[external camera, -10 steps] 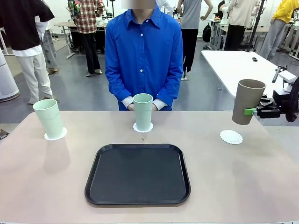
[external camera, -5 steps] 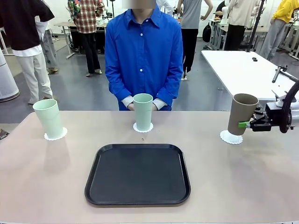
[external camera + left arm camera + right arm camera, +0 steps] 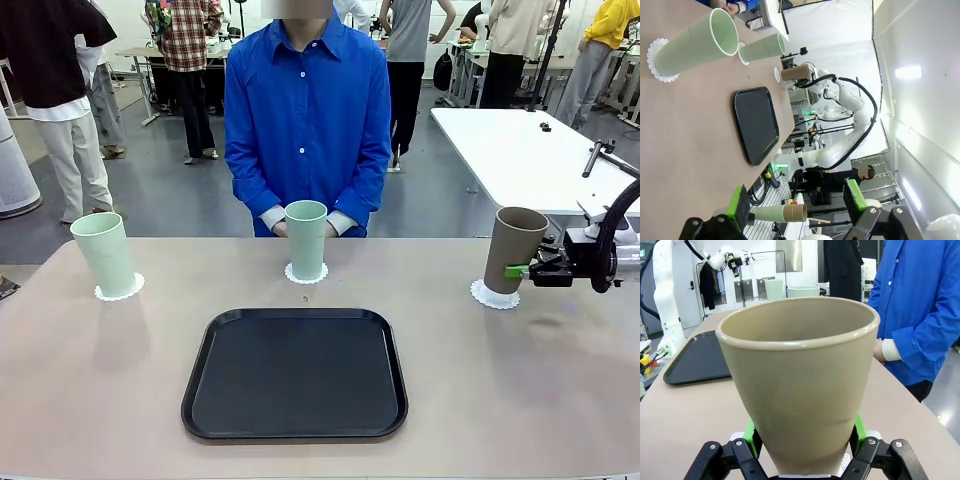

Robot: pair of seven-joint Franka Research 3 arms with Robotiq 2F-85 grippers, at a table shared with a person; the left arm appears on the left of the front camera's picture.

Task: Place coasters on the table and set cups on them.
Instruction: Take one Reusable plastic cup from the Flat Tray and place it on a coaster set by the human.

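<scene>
The brown cup (image 3: 515, 250) hangs with its base just above the right coaster (image 3: 494, 297), leaning slightly. My right gripper (image 3: 522, 270) is shut on its lower wall, and up close the green pads (image 3: 752, 436) press both sides of the brown cup (image 3: 800, 375). Two mint cups (image 3: 104, 252) (image 3: 306, 238) stand on their own coasters (image 3: 119, 291) (image 3: 306, 276) on the tan table (image 3: 100, 380). My left gripper (image 3: 796, 205) hangs open and holds nothing, back from the left mint cup (image 3: 695, 45).
A black tray (image 3: 295, 372) lies bare at the middle front of the table. A person in a blue shirt (image 3: 306, 110) stands at the far edge, hands behind the middle cup. A white table (image 3: 520, 140) stands at the back right.
My right gripper has brought the brown cup down and a little left, from hanging above the table to just above the right coaster. The rest has stayed still.
</scene>
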